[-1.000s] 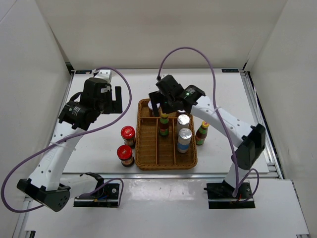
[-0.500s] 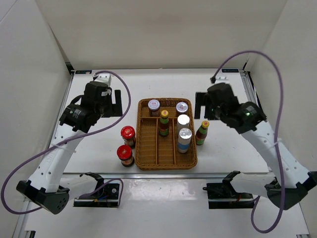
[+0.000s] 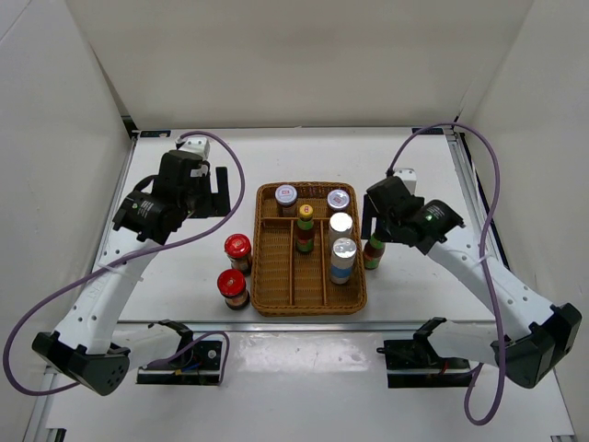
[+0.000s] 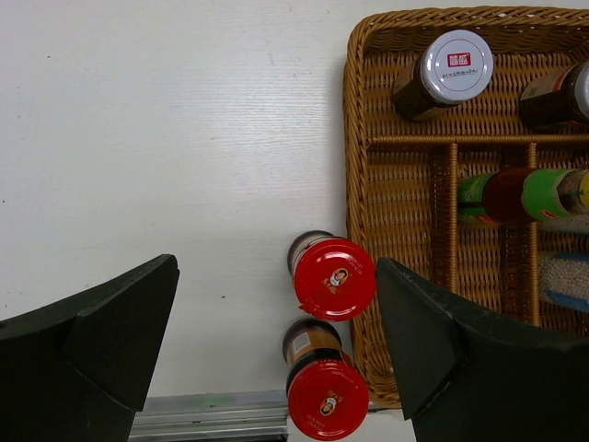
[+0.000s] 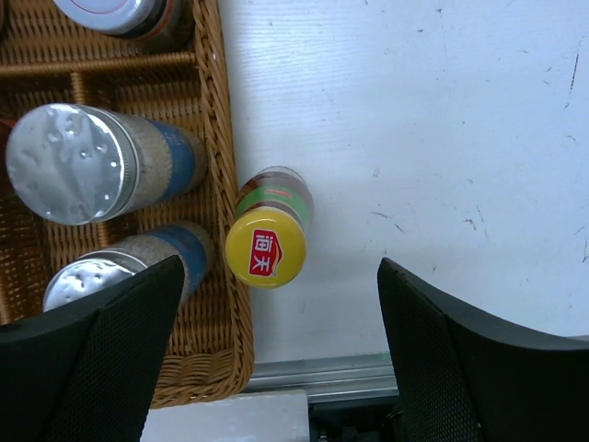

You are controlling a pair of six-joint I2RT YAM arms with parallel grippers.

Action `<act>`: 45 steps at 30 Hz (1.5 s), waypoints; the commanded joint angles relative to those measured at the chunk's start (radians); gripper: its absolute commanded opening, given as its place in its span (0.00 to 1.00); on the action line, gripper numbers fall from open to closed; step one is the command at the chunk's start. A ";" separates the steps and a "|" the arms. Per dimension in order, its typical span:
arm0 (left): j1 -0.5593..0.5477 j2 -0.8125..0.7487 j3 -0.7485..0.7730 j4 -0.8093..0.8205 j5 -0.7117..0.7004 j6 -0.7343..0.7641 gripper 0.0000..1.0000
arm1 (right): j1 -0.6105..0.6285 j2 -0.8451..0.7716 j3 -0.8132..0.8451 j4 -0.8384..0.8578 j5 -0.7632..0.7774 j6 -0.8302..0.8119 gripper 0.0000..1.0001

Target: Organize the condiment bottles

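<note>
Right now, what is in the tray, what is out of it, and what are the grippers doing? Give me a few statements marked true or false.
1. Both red jars stand outside the tray. True.
2. Both yellow-capped bottles are in the tray. False: one is in it; the other stands outside, just right of it.
3. Four silver-lidded bottles are in the tray. True.
4. The left gripper is shut on a red jar. False: it is open above them and holds nothing.
5. The right gripper is open above the outside yellow-capped bottle. True.
</note>
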 commanded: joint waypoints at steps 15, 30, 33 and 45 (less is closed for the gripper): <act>0.014 -0.001 -0.010 0.001 -0.003 0.009 0.99 | -0.044 0.052 -0.072 0.107 -0.009 0.048 0.53; 0.014 -0.011 -0.019 0.001 -0.003 0.009 0.99 | -0.044 0.022 0.165 -0.046 0.102 -0.030 0.00; 0.014 -0.020 -0.019 0.001 -0.003 0.009 0.99 | -0.044 0.022 0.324 -0.098 0.091 -0.071 0.00; 0.014 -0.011 -0.019 0.001 -0.003 0.000 0.99 | 0.114 0.077 0.702 -0.117 -0.229 -0.183 0.00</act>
